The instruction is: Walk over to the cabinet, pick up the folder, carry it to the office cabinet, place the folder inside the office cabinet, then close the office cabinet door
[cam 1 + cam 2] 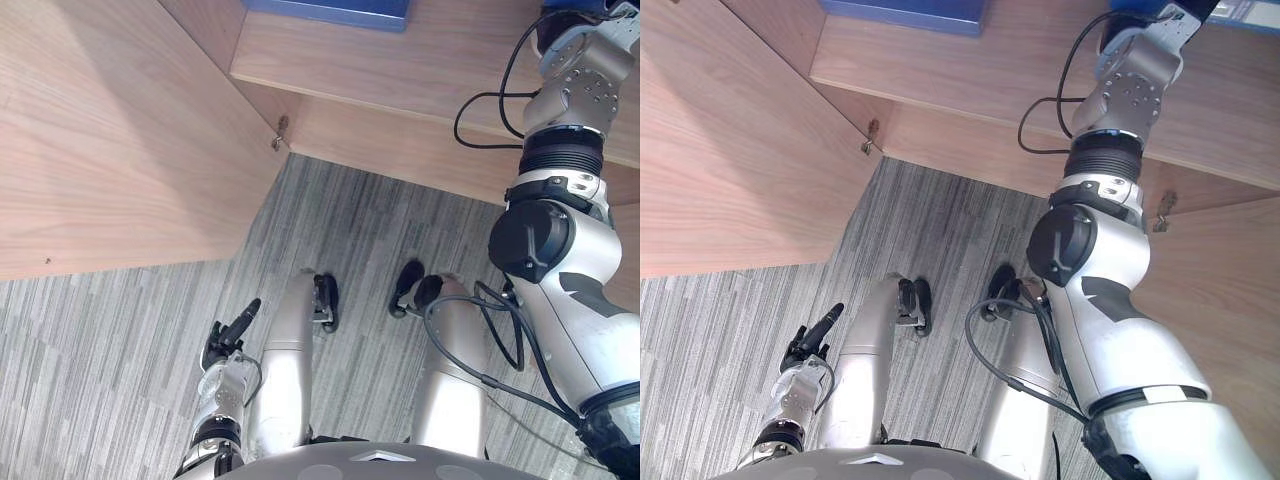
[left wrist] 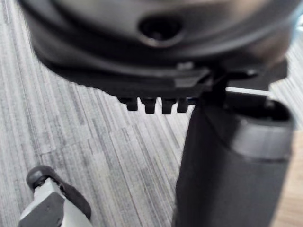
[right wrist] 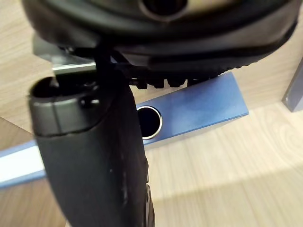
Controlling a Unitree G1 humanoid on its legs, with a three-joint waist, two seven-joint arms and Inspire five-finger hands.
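A blue folder (image 3: 199, 106) with a round ring hole lies flat on the wooden cabinet shelf (image 3: 227, 165), just past my right hand (image 3: 90, 156). That hand is raised to the shelf at the far right, thumb straight, nothing in it. My right arm (image 1: 1110, 90) reaches up to the shelf. Farther left on the same shelf (image 1: 400, 60) another blue folder edge (image 1: 330, 12) shows. My left hand (image 1: 228, 340) hangs low at my side over the carpet, fingers relaxed and holding nothing.
The cabinet's left door (image 1: 100, 130) stands swung open towards me, hinged at a metal hinge (image 1: 280, 135). A right door (image 1: 1230, 280) is open too, beside my right arm. Grey striped carpet (image 1: 370, 220) covers the floor between the doors.
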